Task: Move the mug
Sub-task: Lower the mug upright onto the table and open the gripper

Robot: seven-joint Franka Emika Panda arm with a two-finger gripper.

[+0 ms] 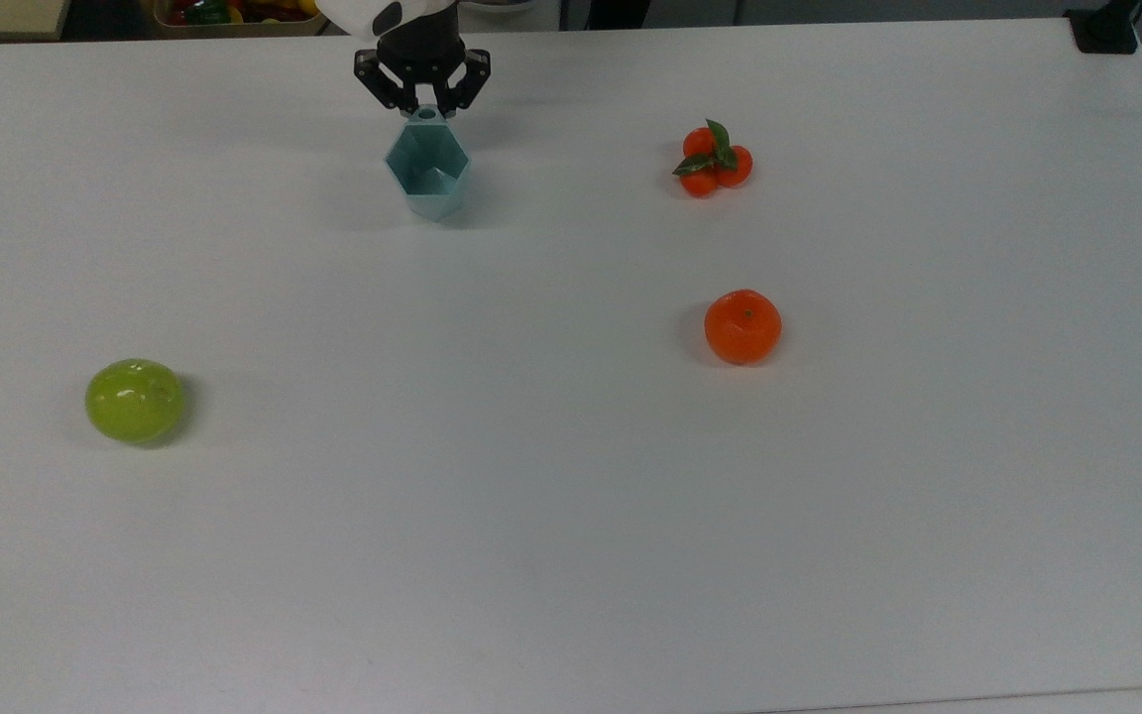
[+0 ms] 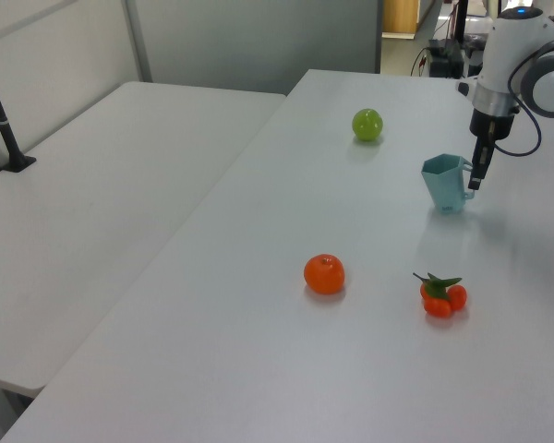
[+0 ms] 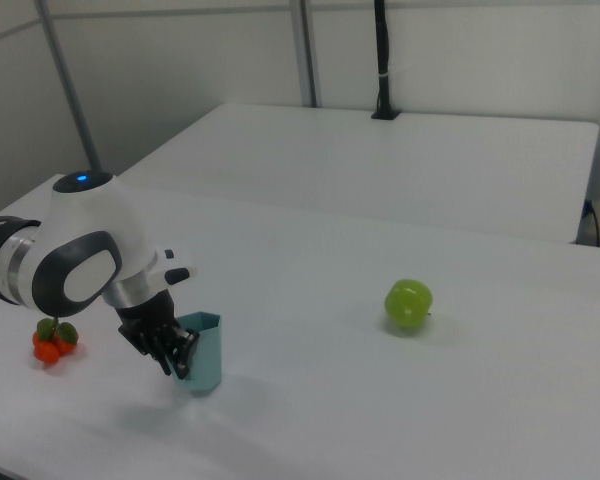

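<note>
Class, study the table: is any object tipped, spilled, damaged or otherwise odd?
Only the mug stands out. The mug is tilted as it is set down on the table, with the gripper at its handle. The green apple, orange and small orange cluster lie intact and apart.

We count one mug (image 1: 427, 177), pale teal, one green apple (image 1: 134, 400), and one single orange (image 1: 742, 326). We also count one cluster of three small oranges (image 1: 715, 162) with leaves. One white table (image 1: 571, 516) carries them all, with one gripper (image 1: 422, 97) above it.
</note>
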